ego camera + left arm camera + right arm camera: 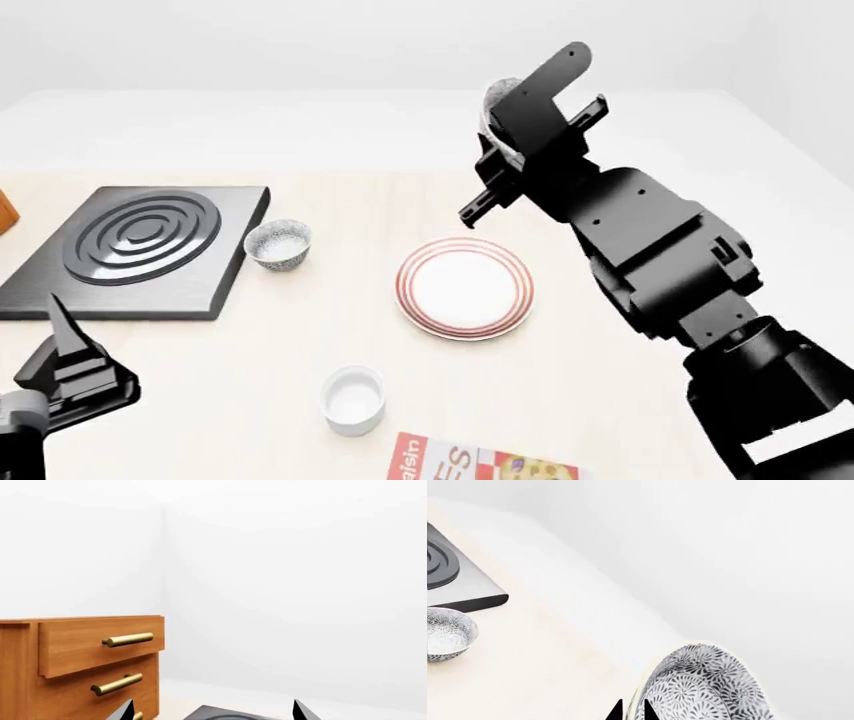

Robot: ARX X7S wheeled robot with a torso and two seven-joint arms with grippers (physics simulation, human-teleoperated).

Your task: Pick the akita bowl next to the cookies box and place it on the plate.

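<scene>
While lifted well above the pale tabletop, the grey-and-white patterned footed akita bowl is pinched by its rim in the black right gripper, jaws nearly closed on the thin wall.

Rigid, light, glazed ware is judged slippery and breakable; the rim hold should be kept until the red-ringed white round plate is reached. The left gripper is held apart, empty.

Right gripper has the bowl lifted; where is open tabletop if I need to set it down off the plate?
Bare tabletop lies between the plate and the second akita bowl, and along the far edge beyond the stove plate. The near side is tighter: white cup and cookies box sit close together.
</scene>
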